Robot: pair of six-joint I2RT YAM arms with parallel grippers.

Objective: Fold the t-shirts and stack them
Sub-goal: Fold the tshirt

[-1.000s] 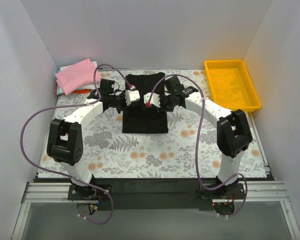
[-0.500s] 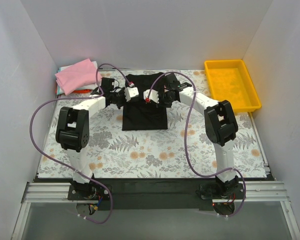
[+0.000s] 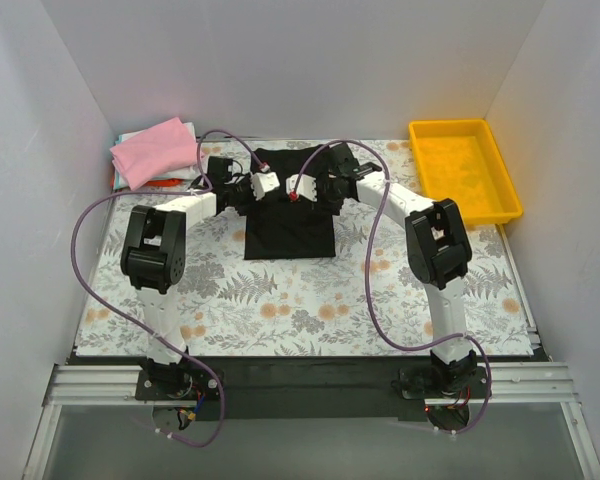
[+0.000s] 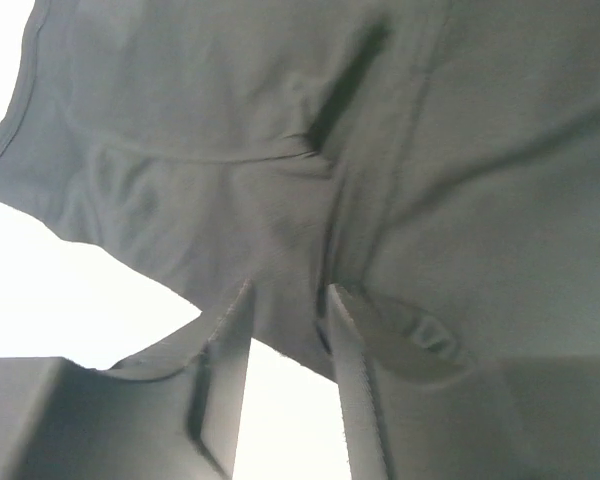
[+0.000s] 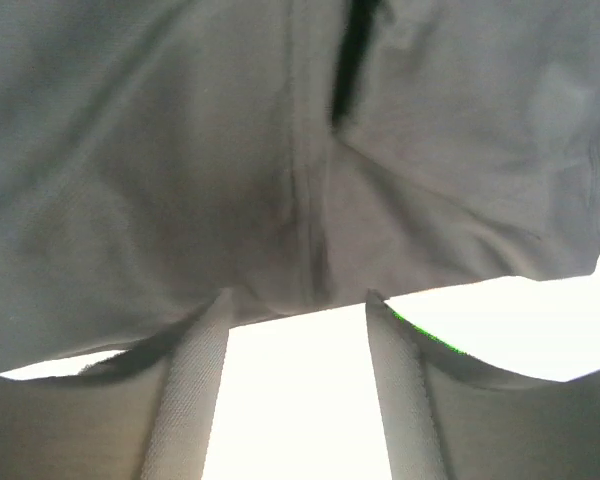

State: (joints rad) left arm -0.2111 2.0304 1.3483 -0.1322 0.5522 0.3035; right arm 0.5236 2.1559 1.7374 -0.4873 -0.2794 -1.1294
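Observation:
A black t-shirt [image 3: 288, 225] lies folded in a rectangle on the flowered table mat [image 3: 280, 300], its far end towards the back wall. My left gripper [image 3: 268, 184] and right gripper [image 3: 298, 187] hang close together over its far half. In the left wrist view the black cloth [image 4: 280, 150] fills most of the frame, and the left gripper [image 4: 288, 295] stands open with the cloth's edge lying between its tips. In the right wrist view the right gripper [image 5: 295, 298] is open wider, with the shirt's edge [image 5: 280, 200] just past its tips. A pink t-shirt [image 3: 155, 150] tops a pile at the back left.
A yellow tray [image 3: 465, 165] stands at the back right corner. Under the pink shirt, pale and orange-red cloth edges [image 3: 160, 183] stick out. White walls close in the back and both sides. Purple cables loop from both arms over the mat.
Both grippers have moved towards the back over the black shirt. Their jaws, shut before, now stand apart, and the cloth has been let go.

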